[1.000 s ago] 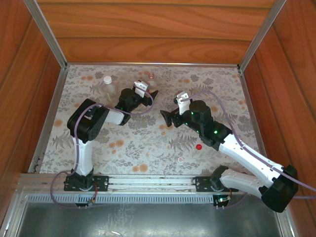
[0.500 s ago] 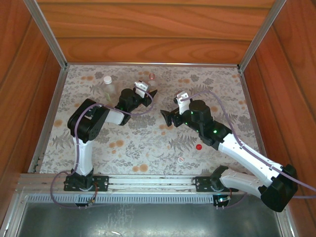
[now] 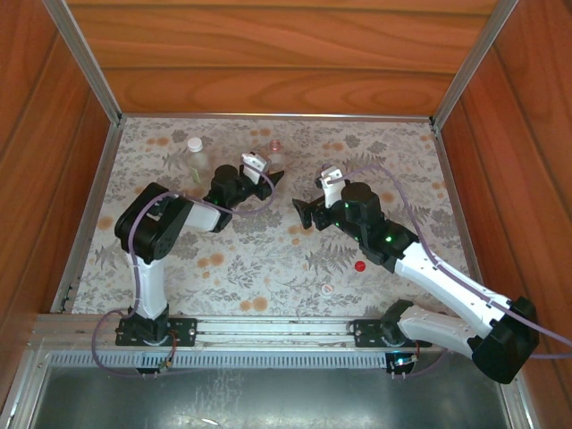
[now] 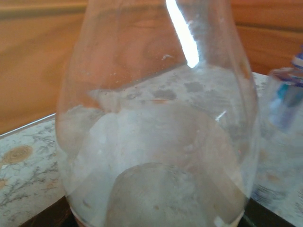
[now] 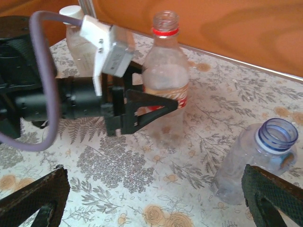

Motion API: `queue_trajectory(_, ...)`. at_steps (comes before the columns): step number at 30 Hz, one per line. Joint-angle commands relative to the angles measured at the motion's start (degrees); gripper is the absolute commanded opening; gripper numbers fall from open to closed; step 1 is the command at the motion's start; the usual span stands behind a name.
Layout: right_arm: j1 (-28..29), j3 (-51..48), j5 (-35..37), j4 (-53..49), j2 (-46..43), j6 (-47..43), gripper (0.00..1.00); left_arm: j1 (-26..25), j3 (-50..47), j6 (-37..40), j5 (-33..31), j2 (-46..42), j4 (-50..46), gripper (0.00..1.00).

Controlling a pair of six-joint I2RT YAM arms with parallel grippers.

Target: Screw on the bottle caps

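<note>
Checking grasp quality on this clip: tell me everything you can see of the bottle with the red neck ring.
The red-ringed bottle is small, clear plastic and looks slightly hazy. It has an open threaded mouth with no cap, a red neck ring and a red-orange label round its waist. It stands upright on the floral table cover, near the far wall. The left pincer clamps it at label height, with one black finger against its side.

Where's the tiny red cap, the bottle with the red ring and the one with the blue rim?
red cap [image 3: 360, 265]: top view, its middle.
red-ring bottle [image 5: 165, 75]: right wrist view, clear upper body.
blue-rim bottle [image 5: 246, 151]: right wrist view, clear side.
</note>
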Motion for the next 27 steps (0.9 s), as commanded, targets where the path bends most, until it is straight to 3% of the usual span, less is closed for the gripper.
queue_trajectory(1, -0.51, -1.46, 3.96, 1.21, -1.86, 1.32, 1.00, -0.20, -2.17, 0.56, 7.69, -3.74, 1.52, 0.54)
queue_trajectory(11, -2.99, -1.44, 8.29, -14.65, -6.52, 8.33, 1.00, -0.35, -8.07, 0.24, 24.77, -7.49, 1.44, 0.54)
queue_trajectory(20, -3.21, -0.77, 16.79, -38.32, -9.95, 23.06, 1.00, -0.55, -13.70, 0.32, 29.13, -10.91, 1.44, 0.54)
queue_trajectory(27, -3.62, -0.68, 14.85, -48.14, -7.34, 33.15, 0.93, -1.48, -16.36, 0.37, 30.02, -12.16, 1.44, 0.55)
